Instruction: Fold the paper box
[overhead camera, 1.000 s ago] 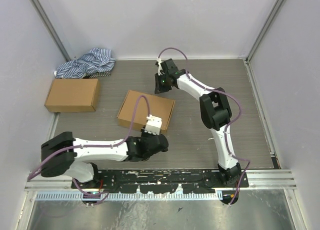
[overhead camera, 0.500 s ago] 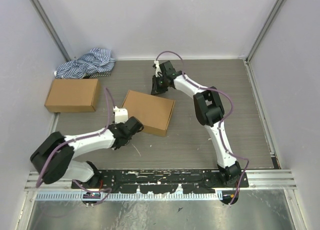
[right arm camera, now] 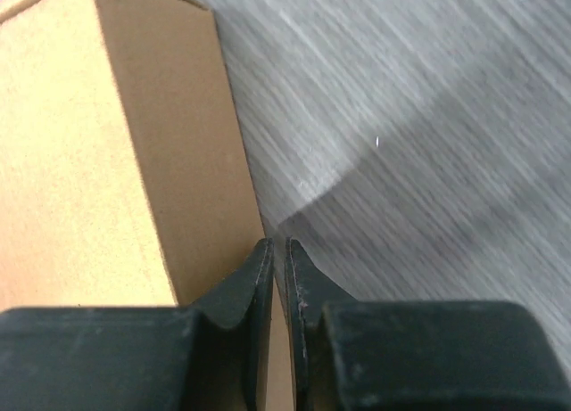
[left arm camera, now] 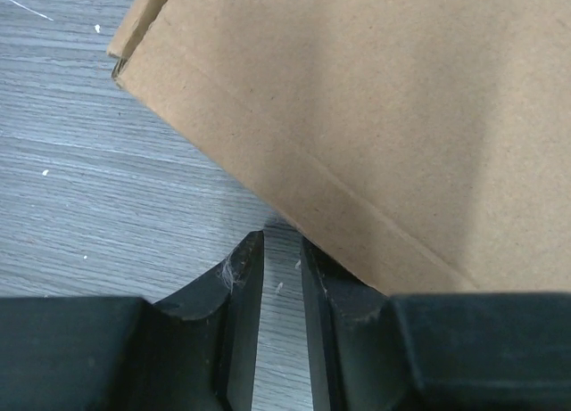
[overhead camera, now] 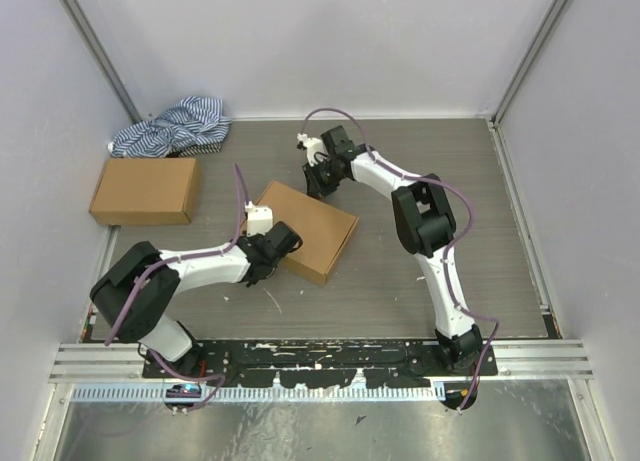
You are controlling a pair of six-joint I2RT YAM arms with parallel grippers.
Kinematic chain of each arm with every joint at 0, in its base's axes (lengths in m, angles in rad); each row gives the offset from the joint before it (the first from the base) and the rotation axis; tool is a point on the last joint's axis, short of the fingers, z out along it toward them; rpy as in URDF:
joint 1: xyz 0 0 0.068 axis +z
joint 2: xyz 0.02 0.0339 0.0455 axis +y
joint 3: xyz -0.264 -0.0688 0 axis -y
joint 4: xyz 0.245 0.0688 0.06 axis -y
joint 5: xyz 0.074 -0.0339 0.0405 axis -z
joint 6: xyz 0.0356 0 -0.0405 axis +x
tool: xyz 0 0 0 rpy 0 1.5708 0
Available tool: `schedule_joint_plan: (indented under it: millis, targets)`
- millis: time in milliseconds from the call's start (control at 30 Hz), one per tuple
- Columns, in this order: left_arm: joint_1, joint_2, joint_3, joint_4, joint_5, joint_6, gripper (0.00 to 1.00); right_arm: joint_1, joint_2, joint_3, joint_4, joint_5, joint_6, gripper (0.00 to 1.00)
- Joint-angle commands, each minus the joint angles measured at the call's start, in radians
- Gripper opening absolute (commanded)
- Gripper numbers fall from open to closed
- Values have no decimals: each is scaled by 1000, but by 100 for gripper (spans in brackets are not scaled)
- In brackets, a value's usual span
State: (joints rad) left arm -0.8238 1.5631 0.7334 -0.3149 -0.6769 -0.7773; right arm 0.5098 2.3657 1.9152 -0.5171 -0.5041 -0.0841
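The paper box (overhead camera: 320, 226) is a closed brown cardboard mailer lying flat and skewed in the middle of the table. My left gripper (overhead camera: 289, 240) is low at its near-left side. In the left wrist view its jaws (left arm camera: 281, 243) stand a little open with only table between them, and the right finger (left arm camera: 343, 291) touches the box wall (left arm camera: 375, 117). My right gripper (overhead camera: 317, 185) is at the middle of the box's far edge. In the right wrist view it (right arm camera: 277, 246) is shut with only a hairline gap, its tips against the foot of the box's side wall (right arm camera: 178, 161), gripping nothing.
A second oblong brown carton (overhead camera: 145, 191) lies at the left. Behind it, in the far left corner, is a crumpled blue-and-white striped cloth (overhead camera: 175, 129). Grey walls close in the table on three sides.
My left arm swung from the box's near front edge round to its near-left side, jaws narrowing. The box turned and slid a little right. The right gripper came slightly nearer and lower at the far edge.
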Motion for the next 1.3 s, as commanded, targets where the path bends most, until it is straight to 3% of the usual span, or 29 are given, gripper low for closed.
schedule_joint_plan:
  millis: [0, 333, 467, 600, 767, 833, 900, 967, 1000, 1033, 1267]
  targets:
    - [-44, 44, 20, 200, 150, -12, 33, 109, -81, -64, -150, -138, -67, 17]
    - [-217, -109, -11, 138, 161, -143, 32, 42, -25, 109, -197, 21, -9, 21]
    - [-239, -154, -12, 102, 149, -157, 32, 13, -41, 133, -187, 56, 17, 22]
    - [-246, -188, -5, 88, 163, -147, 33, -17, -118, 101, -117, 133, 74, 24]
    - [-271, -277, -8, 67, 133, -106, 36, -59, -350, -99, 75, 300, 184, 41]
    - [-277, -333, -9, 53, 114, -40, 43, -76, -468, -218, 173, 373, 240, 50]
    - [-278, -381, -7, 48, 103, 41, 56, -84, -605, -338, 238, 389, 276, 60]
    - [-278, -421, 19, 5, 88, 97, 75, -89, -701, -437, 283, 392, 312, 89]
    - [-277, -437, 37, -25, 78, 126, 91, -89, -741, -488, 292, 390, 327, 99]
    - [-277, -452, 59, -44, 75, 162, 99, -89, -777, -513, 294, 392, 343, 100]
    - [-193, -455, 242, -227, 162, 311, 98, -88, -996, -763, 348, 438, 483, 100]
